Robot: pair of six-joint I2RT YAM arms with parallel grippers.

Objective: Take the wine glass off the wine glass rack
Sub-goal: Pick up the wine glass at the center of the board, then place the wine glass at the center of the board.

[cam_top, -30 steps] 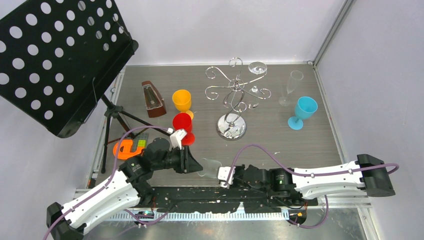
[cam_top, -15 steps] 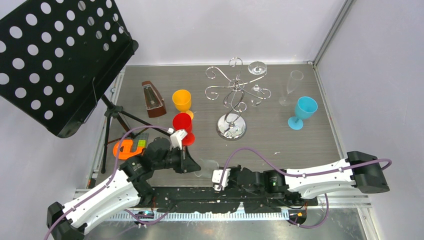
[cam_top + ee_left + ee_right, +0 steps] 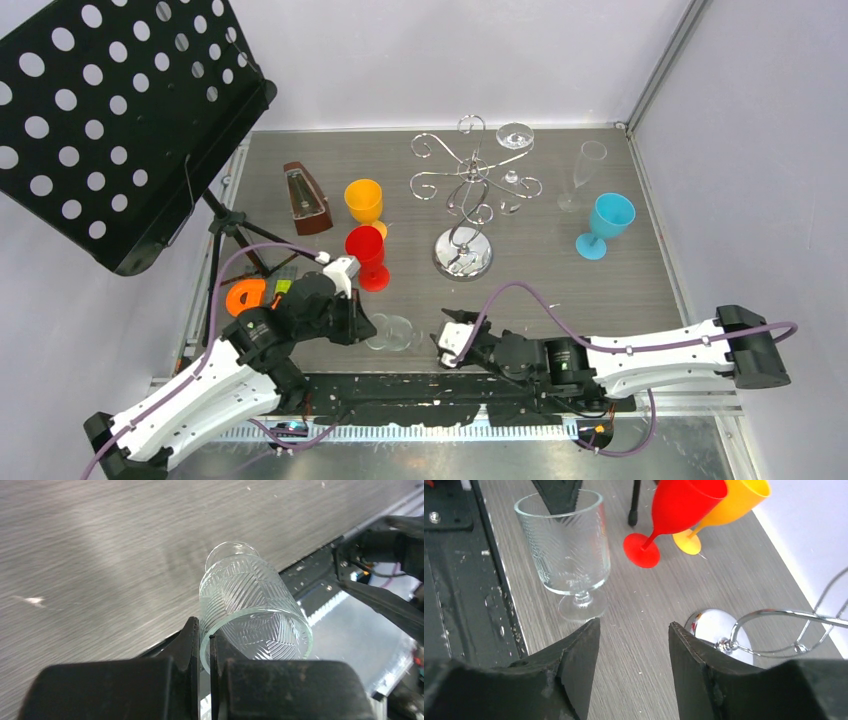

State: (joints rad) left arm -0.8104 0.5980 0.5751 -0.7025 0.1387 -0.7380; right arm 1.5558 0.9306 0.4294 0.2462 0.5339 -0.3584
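A clear patterned wine glass (image 3: 391,332) is held tilted above the table by the near edge, off the rack. My left gripper (image 3: 363,325) is shut on its rim, one finger inside the bowl and one outside, as the left wrist view shows (image 3: 204,630) on the glass (image 3: 252,612). My right gripper (image 3: 447,340) is open and empty, just right of the glass (image 3: 566,545) and apart from it. The chrome wine glass rack (image 3: 466,190) stands at centre back on its mirrored base (image 3: 714,627). Another clear glass (image 3: 514,136) hangs on its far right arm.
A red goblet (image 3: 367,250) and an orange goblet (image 3: 364,200) stand just behind the left gripper. A metronome (image 3: 305,198), a music stand (image 3: 120,120) with its tripod, and an orange object (image 3: 246,296) are at the left. A flute (image 3: 582,175) and a blue goblet (image 3: 606,222) stand at the right.
My left gripper has carried the wine glass a little to the left. My right gripper has opened and risen, so a gap has opened between it and the glass.
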